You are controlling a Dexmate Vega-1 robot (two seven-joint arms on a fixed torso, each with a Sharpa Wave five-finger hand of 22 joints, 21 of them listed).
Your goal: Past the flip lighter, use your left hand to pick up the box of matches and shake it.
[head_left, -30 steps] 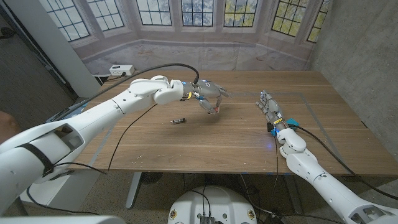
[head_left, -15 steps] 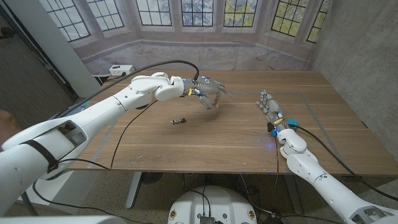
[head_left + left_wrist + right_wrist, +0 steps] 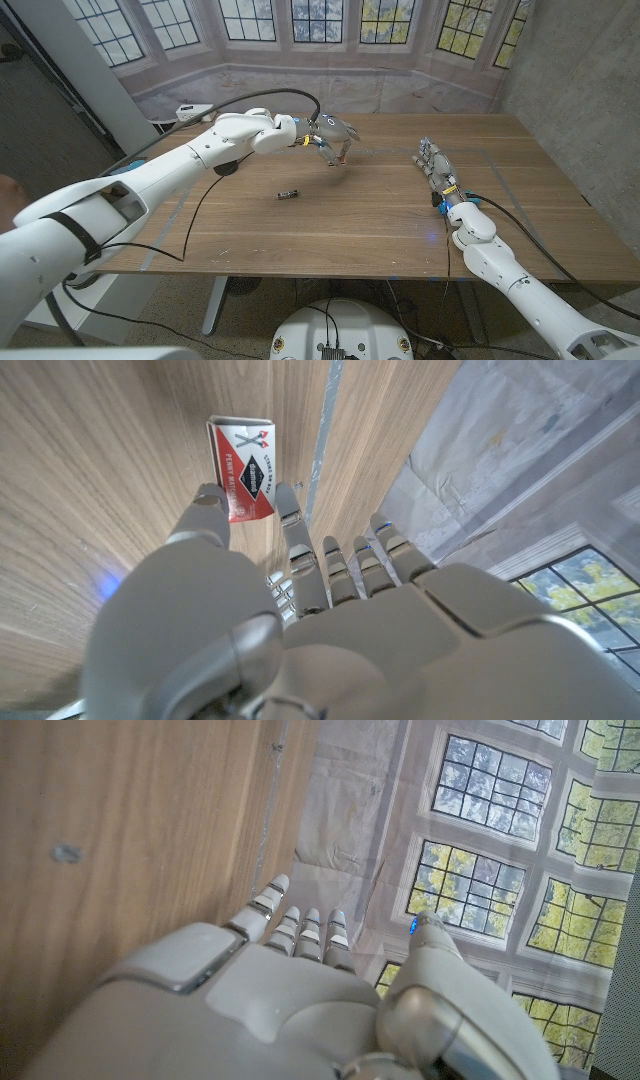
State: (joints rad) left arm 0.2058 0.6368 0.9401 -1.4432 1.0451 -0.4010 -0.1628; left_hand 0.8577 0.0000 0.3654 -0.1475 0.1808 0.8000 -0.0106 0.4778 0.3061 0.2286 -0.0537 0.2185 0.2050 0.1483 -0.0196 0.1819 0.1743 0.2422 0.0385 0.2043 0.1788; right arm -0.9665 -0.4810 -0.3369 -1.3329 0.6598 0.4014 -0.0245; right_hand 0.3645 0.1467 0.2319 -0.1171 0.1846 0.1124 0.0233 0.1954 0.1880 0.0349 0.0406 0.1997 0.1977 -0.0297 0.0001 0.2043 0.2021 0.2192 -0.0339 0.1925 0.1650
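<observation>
**Q:** Wooden table (image 3: 380, 215) with a bay of leaded windows (image 3: 317, 20) behind it, fine, but where's your matchbox at? I can barely find it from the head camera.

**A:** Yeah, from up there it's mostly buried under your left hand (image 3: 332, 138), you just get a reddish sliver poking out below the fingers. Use the flip lighter (image 3: 288, 193) as your marker: it's that small dark thing lying on the wood, and the hand with the box sits beyond it, toward the windows and a bit to the robot's right, up off the tabletop.

**Q:** Is the box of matches actually held?

**A:** Left wrist camera says yes. The box of matches (image 3: 242, 467) is pinched between your thumb and one finger at its lower end, the other fingers (image 3: 356, 567) lying loosely alongside. That end of the box is covered by the fingertips.

**Q:** Can you read the label?

**A:** Partly. White and red face, a dark diamond logo, red crossed sticks at the top. There's lettering down the side that looks like "PENNY MATCHES" but it's too small for me to be sure.

**Q:** And your right hand (image 3: 434, 165)?

**A:** Well off to the robot's right of the lighter, fingers straight and close together, holding nothing. It isn't touching the wood.
</observation>
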